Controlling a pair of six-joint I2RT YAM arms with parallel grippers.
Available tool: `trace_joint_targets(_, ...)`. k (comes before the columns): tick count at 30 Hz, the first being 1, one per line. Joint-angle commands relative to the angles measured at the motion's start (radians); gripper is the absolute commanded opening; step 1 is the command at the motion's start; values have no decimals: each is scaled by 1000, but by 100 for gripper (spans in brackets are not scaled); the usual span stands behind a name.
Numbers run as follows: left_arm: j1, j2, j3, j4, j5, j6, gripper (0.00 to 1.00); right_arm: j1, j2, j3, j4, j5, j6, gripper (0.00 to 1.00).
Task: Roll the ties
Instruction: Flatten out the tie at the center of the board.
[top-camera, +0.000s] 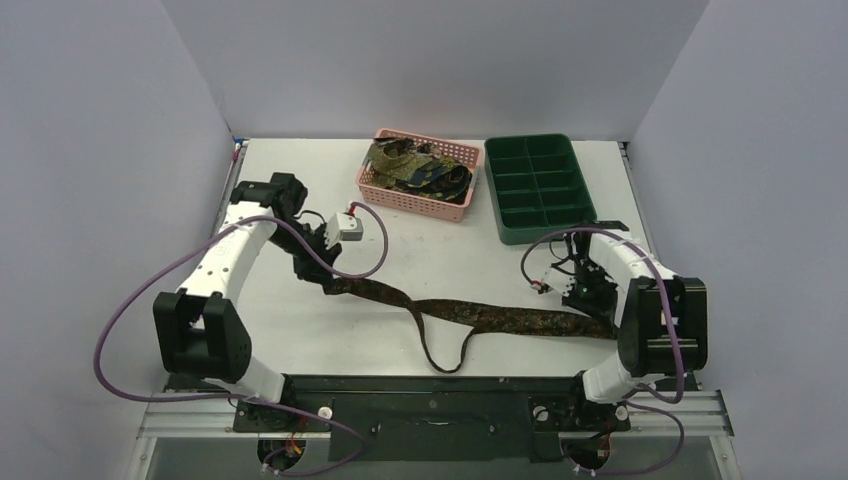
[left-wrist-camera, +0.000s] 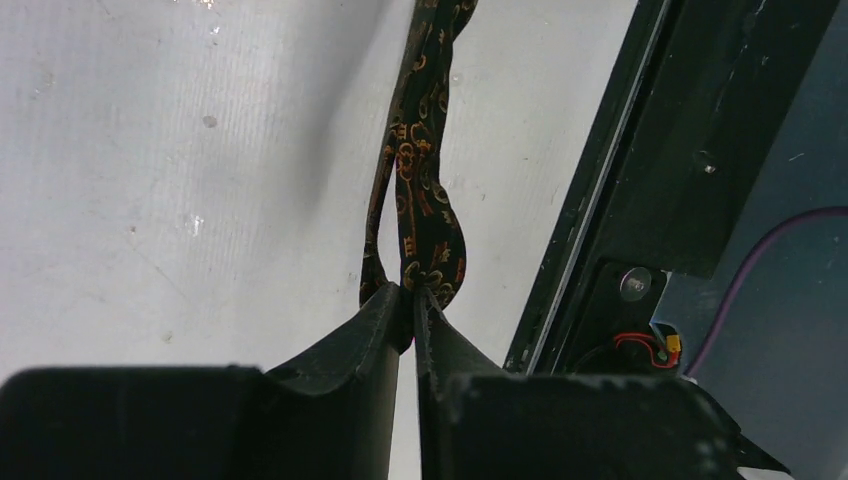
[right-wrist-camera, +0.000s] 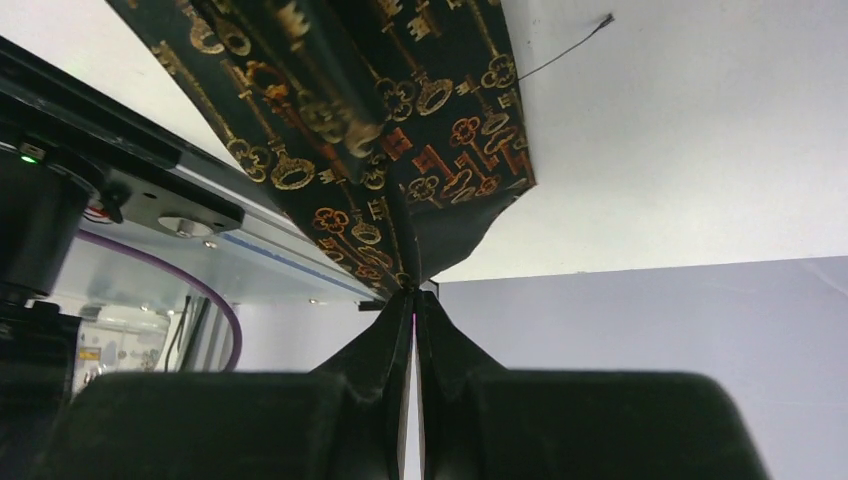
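A dark tie (top-camera: 500, 317) with a gold and orange key pattern lies stretched across the table between my two grippers, with a narrow loop sagging toward the front edge. My left gripper (top-camera: 322, 272) is shut on its narrow end, seen in the left wrist view (left-wrist-camera: 412, 292) with the tie (left-wrist-camera: 420, 200) folded at the tips. My right gripper (top-camera: 598, 312) is shut on the wide end; in the right wrist view (right-wrist-camera: 413, 290) the tie (right-wrist-camera: 420, 130) hangs from the tips. Several more ties (top-camera: 415, 168) are piled in the pink basket.
The pink mesh basket (top-camera: 400, 197) stands at the back centre. A dark green compartment tray (top-camera: 538, 187) is to its right. The black frame rail (top-camera: 430, 385) runs along the table's near edge. Purple cables loop beside both arms.
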Motion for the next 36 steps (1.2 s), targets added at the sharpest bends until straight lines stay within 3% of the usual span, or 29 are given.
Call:
trace_joint_targets(1, 3, 123, -1, 126, -5, -55, 9, -30, 57, 41, 34, 69, -53, 0)
trace_joint_targets(3, 9, 226, 45, 108, -66, -21, 16, -31, 80, 67, 64, 76, -24, 0)
trace_joint_targets(4, 14, 279, 77, 102, -84, -12, 26, -31, 85, 77, 77, 79, 1, 1)
trace_joint_targets(7, 67, 325, 129, 84, -124, 9, 48, -44, 73, 118, 62, 75, 15, 27)
trace_joint_targets(8, 77, 321, 141, 86, -126, 19, 59, -57, 53, 122, 48, 72, 15, 30)
trace_joint_targets(10, 93, 290, 144, 85, -121, 41, 66, -66, 20, 145, 23, 26, 26, 35)
trace_joint_targets(13, 57, 216, 103, 103, -70, 71, 68, -74, -16, 171, -38, -65, 47, 36)
trace_joint_targets(18, -114, 97, -69, 286, -74, 56, 69, -68, -28, 215, -73, -268, 127, 36)
trace_joint_targets(24, -242, 127, -123, 451, -107, 37, 69, -47, 42, 249, -67, -399, 249, 35)
trace_joint_targets(32, -331, 255, -134, 557, -196, 53, 68, 32, 83, 176, 91, -346, 364, 34)
trace_joint_targets(36, -338, 294, -148, 604, -220, 34, 58, 74, 119, 111, 160, -261, 384, 31)
